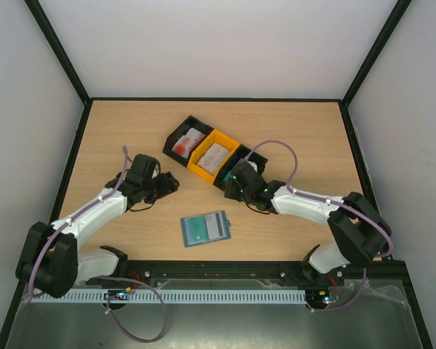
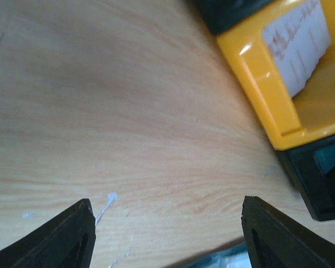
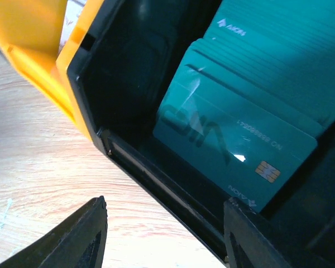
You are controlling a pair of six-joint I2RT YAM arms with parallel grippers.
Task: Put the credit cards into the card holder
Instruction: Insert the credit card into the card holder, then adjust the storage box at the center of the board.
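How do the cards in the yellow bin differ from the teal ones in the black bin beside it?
The whitish cards carry reddish print; the teal cards show pale lettering and a gold chip. The whitish cards sit uncovered from above; the right gripper hangs over the teal cards. Both are thin rectangular cards.

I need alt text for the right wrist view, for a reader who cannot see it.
Green-teal cards stand stacked in a black bin, just ahead of the open right gripper. A yellow bin adjoins it on the left, on a wooden table.
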